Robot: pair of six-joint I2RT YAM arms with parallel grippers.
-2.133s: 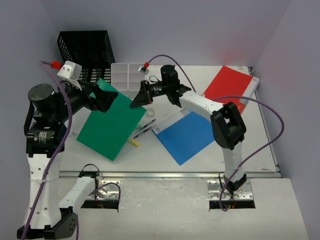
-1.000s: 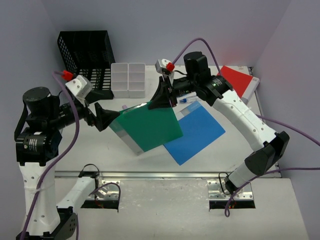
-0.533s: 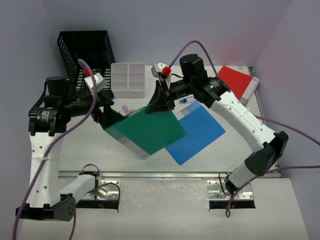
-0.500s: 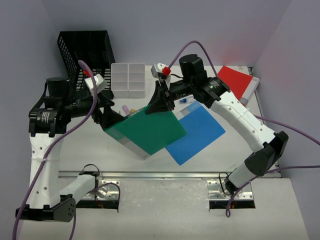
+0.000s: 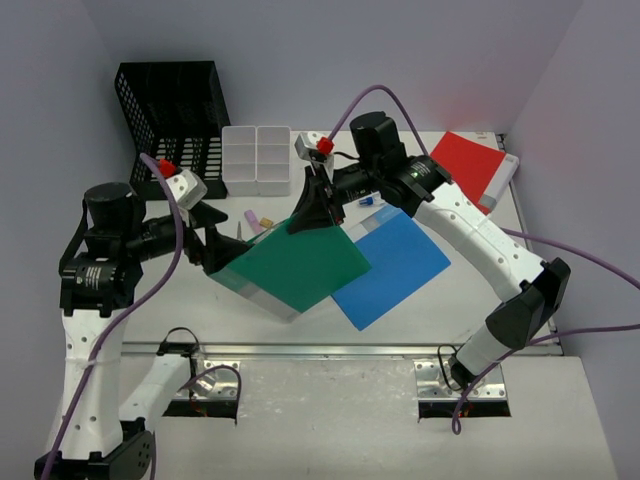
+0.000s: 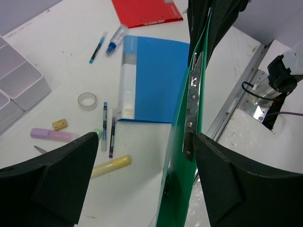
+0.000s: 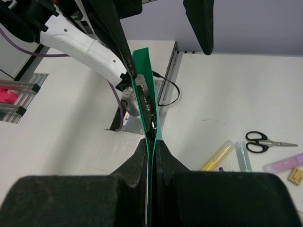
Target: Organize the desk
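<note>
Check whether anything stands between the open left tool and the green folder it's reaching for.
Nothing visible does. The left tool stands open with the green folder edge-on between its fingers, not yet clamped. The right tool is shut on another edge, holding the folder up off the desk.

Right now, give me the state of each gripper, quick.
Left gripper: open, its fingers standing on either side of the green folder, not clamped on it.
Right gripper: shut on the green folder's upper edge.
</note>
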